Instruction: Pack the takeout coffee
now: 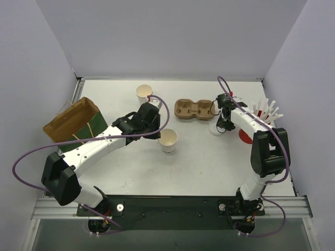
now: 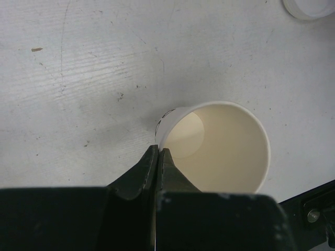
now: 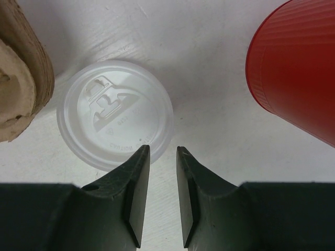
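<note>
The takeout coffee cup (image 1: 168, 140), white outside and beige inside, stands open-topped at mid-table. In the left wrist view the cup (image 2: 225, 149) fills the centre, and my left gripper (image 2: 158, 150) is shut on its near rim, one finger inside and one outside. From above, the left gripper (image 1: 158, 133) sits at the cup's left edge. The round white lid (image 3: 112, 112) lies flat on the table between the carrier and the red cup. Just above the lid's right edge, my right gripper (image 3: 163, 151) holds its fingers a narrow gap apart, only table between them. In the top view, the right gripper (image 1: 224, 127) hangs over the lid (image 1: 215, 130).
A brown two-hole carrier (image 1: 194, 110) lies left of the lid, its edge (image 3: 21, 89) close by. A red cup (image 3: 298, 68) with white straws (image 1: 267, 111) stands on the right. A second white cup (image 1: 144, 93) stands at the back. A brown paper bag (image 1: 73, 123) sits far left.
</note>
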Controlling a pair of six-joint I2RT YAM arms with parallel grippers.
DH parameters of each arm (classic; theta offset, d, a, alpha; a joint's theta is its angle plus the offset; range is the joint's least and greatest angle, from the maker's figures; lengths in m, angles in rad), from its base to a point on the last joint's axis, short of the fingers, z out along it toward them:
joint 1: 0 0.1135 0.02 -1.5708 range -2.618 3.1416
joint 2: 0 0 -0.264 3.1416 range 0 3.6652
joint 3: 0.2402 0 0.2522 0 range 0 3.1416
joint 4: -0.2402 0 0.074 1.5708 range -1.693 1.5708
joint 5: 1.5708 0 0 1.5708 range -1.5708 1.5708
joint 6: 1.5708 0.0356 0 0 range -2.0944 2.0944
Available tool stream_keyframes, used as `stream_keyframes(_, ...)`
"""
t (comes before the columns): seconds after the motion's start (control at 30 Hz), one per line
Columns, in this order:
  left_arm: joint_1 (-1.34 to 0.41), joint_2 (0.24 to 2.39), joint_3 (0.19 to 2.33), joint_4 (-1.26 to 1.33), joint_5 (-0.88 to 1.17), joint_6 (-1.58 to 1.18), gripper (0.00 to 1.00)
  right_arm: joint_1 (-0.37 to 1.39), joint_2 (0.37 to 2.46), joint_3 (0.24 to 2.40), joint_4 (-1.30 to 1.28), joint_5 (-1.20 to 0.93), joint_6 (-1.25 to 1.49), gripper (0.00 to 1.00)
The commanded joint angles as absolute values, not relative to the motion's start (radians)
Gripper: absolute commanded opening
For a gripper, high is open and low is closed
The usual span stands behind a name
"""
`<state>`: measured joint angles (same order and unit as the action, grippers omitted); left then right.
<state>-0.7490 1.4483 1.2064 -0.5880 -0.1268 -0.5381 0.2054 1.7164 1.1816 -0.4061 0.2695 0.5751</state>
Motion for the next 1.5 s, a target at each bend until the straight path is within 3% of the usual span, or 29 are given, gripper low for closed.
stream_keyframes(0.0, -0.742, 1.411, 1.209, -0.558, -0.123, -0.528, 0.0, 0.189, 1.744, 1.192, -0.399, 0.25, 0.604, 0.23)
stream_keyframes(0.47, -0.742, 1.419, 1.18, -0.54, -0.106, -0.529, 0.0, 0.161, 1.759, 1.167, -0.38, 0.253, 0.612, 0.2)
stream_keyframes(1.13, -0.744, 1.431, 1.132, -0.489, -0.11, -0.532, 0.0, 0.15, 1.778, 1.16, -0.362, 0.225, 0.607, 0.0)
stream_keyframes(1.47, -0.745, 1.434, 1.109, -0.465, -0.124, -0.525, 0.01, 0.149, 1.759, 1.173, -0.38, 0.219, 0.606, 0.0)
